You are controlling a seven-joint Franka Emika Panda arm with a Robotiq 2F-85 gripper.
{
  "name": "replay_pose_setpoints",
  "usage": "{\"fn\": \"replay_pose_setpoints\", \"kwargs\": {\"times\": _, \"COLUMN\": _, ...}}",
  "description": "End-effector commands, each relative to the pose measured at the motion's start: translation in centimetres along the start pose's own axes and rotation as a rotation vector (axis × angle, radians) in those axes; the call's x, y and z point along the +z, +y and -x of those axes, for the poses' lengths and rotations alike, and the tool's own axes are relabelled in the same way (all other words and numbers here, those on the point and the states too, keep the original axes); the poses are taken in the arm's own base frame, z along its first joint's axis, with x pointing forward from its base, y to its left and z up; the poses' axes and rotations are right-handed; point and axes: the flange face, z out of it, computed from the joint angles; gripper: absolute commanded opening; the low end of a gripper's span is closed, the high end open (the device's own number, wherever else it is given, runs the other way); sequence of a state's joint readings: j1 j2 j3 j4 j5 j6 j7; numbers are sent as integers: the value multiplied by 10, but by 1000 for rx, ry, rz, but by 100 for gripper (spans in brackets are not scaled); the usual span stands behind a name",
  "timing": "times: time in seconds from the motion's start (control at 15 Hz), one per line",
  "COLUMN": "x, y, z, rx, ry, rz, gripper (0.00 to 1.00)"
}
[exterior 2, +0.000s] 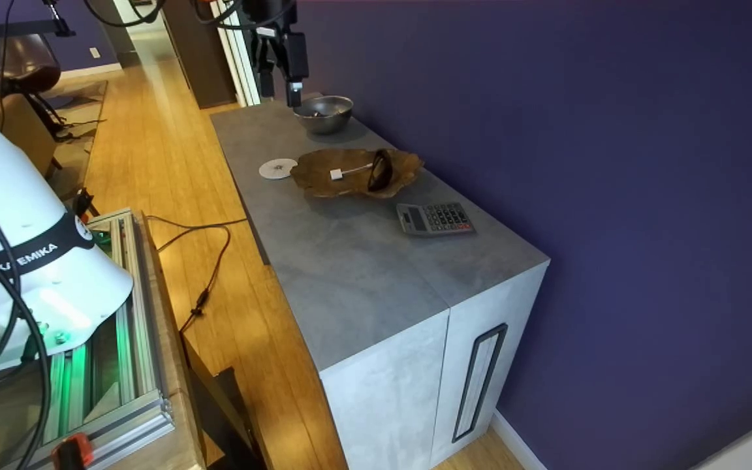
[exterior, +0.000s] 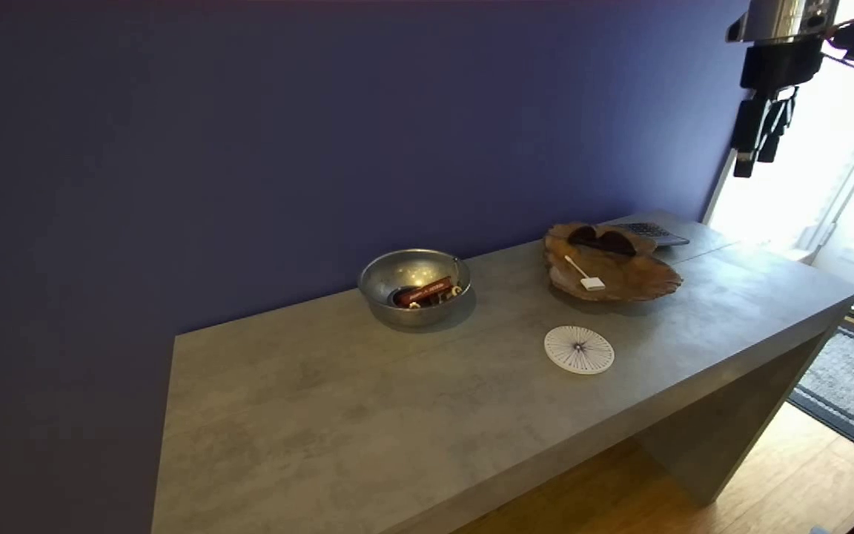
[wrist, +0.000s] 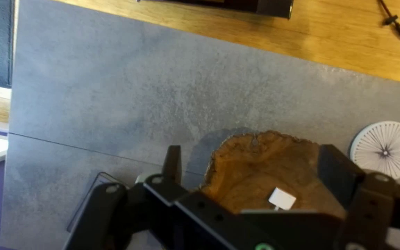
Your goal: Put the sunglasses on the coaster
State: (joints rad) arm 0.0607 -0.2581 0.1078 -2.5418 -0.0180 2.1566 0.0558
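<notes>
The sunglasses (exterior: 611,242) are cradled in the wooden bowl (exterior: 638,279), toward the wall side, their dark lenses tilted up. A white adapter (wrist: 282,199) is placed near them. The coaster (exterior: 579,349) is laid flat on the surface (exterior: 286,400), near the wooden bowl. Well above, the claw (wrist: 251,152) is spread wide, with nothing gripped; the sunglasses cannot be made out in the wrist view. Whether the temples are folded cannot be told. A light, stiff thing is expected, with smooth, slippery lenses that may be scratched and hinges that may be strained. It would best be taken gently across the bridge, with the adapter's cord kept out of the grip.
</notes>
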Motion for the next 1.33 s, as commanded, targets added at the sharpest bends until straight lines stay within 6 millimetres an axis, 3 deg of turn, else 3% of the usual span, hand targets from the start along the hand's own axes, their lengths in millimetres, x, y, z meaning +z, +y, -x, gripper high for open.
{"fn": "replay_pose_setpoints", "kwargs": {"times": 0.0, "x": 13, "y": 3, "z": -32, "rx": 42, "ry": 177, "rz": -61, "gripper": 100}}
{"fn": "replay_pose_setpoints", "kwargs": {"times": 0.07, "x": 17, "y": 5, "z": -43, "rx": 37, "ry": 233, "rz": -53, "gripper": 100}}
{"fn": "replay_pose_setpoints", "kwargs": {"times": 0.27, "x": 56, "y": 11, "z": -70, "rx": 41, "ry": 330, "rz": -56, "gripper": 100}}
{"fn": "replay_pose_setpoints", "kwargs": {"times": 0.6, "x": 129, "y": 20, "z": -102, "rx": 53, "ry": 310, "rz": -40, "gripper": 100}}
{"fn": "replay_pose_setpoints", "kwargs": {"times": 0.67, "x": 108, "y": 15, "z": -82, "rx": 40, "ry": 315, "rz": -53, "gripper": 100}}
{"fn": "replay_pose_setpoints", "kwargs": {"times": 0.8, "x": 124, "y": 17, "z": -86, "rx": 42, "ry": 294, "rz": -53, "gripper": 100}}
{"fn": "replay_pose_setpoints", "kwargs": {"times": 1.0, "x": 116, "y": 17, "z": -98, "rx": 27, "ry": 431, "rz": -57, "gripper": 100}}
{"fn": "replay_pose_setpoints", "kwargs": {"times": 1.27, "x": 136, "y": 19, "z": -117, "rx": -178, "ry": 550, "rz": -10, "gripper": 100}}
